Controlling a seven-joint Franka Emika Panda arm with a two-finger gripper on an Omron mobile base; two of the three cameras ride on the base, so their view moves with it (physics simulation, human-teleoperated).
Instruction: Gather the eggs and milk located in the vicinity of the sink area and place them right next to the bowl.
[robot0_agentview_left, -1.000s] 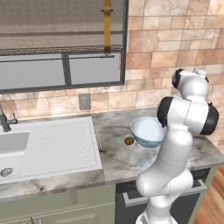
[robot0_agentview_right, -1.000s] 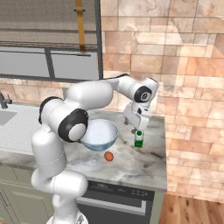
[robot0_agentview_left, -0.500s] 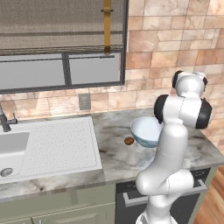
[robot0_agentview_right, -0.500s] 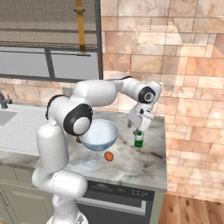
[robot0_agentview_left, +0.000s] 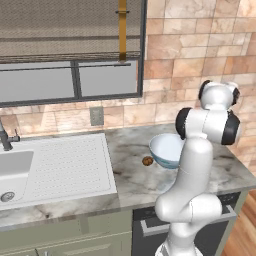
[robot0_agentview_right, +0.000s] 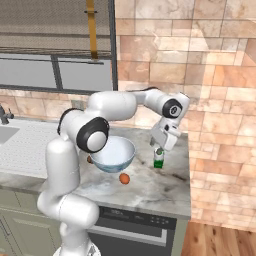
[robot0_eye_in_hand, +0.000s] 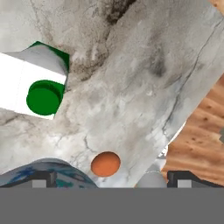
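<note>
I read gripper (robot0_agentview_right: 161, 148) as wide open, holding nothing, poised just above milk carton (robot0_agentview_right: 159, 158). Carton upright on marble counter (robot0_agentview_right: 165, 182), near bowl (robot0_agentview_right: 113, 154): I judge placement done, jaws spread for release. Orange egg (robot0_agentview_right: 124, 178) on counter just in front of bowl; dark egg (robot0_agentview_left: 147, 161) just beside bowl on sink side. Sink unit (robot0_agentview_left: 55, 165) well apart. Room: stone-tile wall, window, wood floor beyond counter edge.

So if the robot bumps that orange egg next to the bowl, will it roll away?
Probably. The orange egg is smooth and rounded and lies loose on the flat marble counter, so a nudge would likely roll it. It sits near the counter's front edge, so it might fall and crack.
</note>
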